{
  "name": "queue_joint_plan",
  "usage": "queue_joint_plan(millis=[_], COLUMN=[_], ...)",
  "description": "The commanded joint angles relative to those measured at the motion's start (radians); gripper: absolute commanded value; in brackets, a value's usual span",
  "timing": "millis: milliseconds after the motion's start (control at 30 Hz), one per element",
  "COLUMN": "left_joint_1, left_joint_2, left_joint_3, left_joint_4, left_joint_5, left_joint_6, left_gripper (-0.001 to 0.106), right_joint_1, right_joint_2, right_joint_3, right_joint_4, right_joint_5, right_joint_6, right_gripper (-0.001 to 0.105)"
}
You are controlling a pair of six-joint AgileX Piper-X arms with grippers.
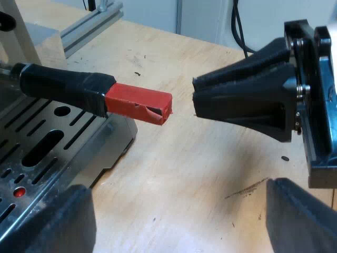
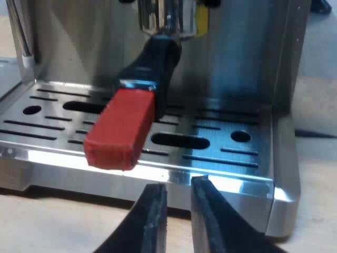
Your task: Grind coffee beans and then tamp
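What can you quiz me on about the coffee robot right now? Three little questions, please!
1. True or false: the holder is locked into the front of the espresso machine.
2. Pick one. The right pincer is closest to: A) the handle's red end, B) a mug, C) a blue tamper.
3. Fill in the gap: the left pincer is wide ____ and holds nothing.

Key: 1 true; 2 A; 3 open.
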Motion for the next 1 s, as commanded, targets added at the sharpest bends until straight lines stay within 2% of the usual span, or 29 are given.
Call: queue_joint_plan(millis=[33,200,233,300,333,400,533,633,767,833,900,933,1000], left_joint_1=[-0.004,-0.004,-0.004,-0.004,-0.004,-0.004,-0.004,-0.004,-0.004,-0.004,-0.004,-0.004,-0.004], left_joint_2=[-0.005,-0.005,-0.005,-0.005,-0.008,-0.028,-0.080,-0.147,-0.252,-0.290,-0.327,-0.331,-0.337], left_joint_3=[-0.003,-0.003,-0.003,-0.003,-0.003,-0.003,-0.003,-0.003,-0.003,-0.003,-0.003,-0.003,-0.003], left_joint_4=[-0.008,-0.008,-0.008,-0.008,-0.008,-0.005,0.026,0.073,0.123,0.128,0.132,0.136,0.145], left_joint_5=[0.006,0.006,0.006,0.013,0.018,0.044,0.051,0.051,0.051,0.051,0.051,0.051,0.051], left_joint_6=[-0.012,-0.012,-0.012,-0.015,-0.017,-0.043,-0.050,-0.050,-0.050,-0.050,-0.050,-0.050,-0.050], left_gripper=[0.068,0.068,0.068,0.068,0.068,0.068,0.068,0.068,0.068,0.073,0.080,0.081,0.081], right_joint_1=[0.008,0.069,0.090,0.096,0.096,0.096,0.096,0.093,0.093,0.089,0.056,0.042,-0.030], right_joint_2=[-0.006,-0.013,-0.025,-0.042,-0.045,-0.065,-0.079,-0.108,-0.108,-0.108,-0.104,-0.102,-0.083], right_joint_3=[-0.008,-0.019,-0.044,-0.077,-0.081,-0.132,-0.164,-0.263,-0.347,-0.376,-0.416,-0.422,-0.463], right_joint_4=[0.014,0.017,0.026,0.061,0.074,0.163,0.230,0.403,0.569,0.641,0.710,0.721,0.795], right_joint_5=[0.019,0.026,0.037,0.036,0.036,0.036,0.036,-0.011,-0.054,-0.057,-0.143,-0.164,-0.280], right_joint_6=[0.027,0.026,0.019,-0.011,-0.012,-0.015,-0.015,0.009,0.097,0.143,0.200,0.211,0.272], right_gripper=[0.015,0.016,0.030,0.050,0.052,0.063,0.064,0.064,0.064,0.064,0.064,0.064,0.064])
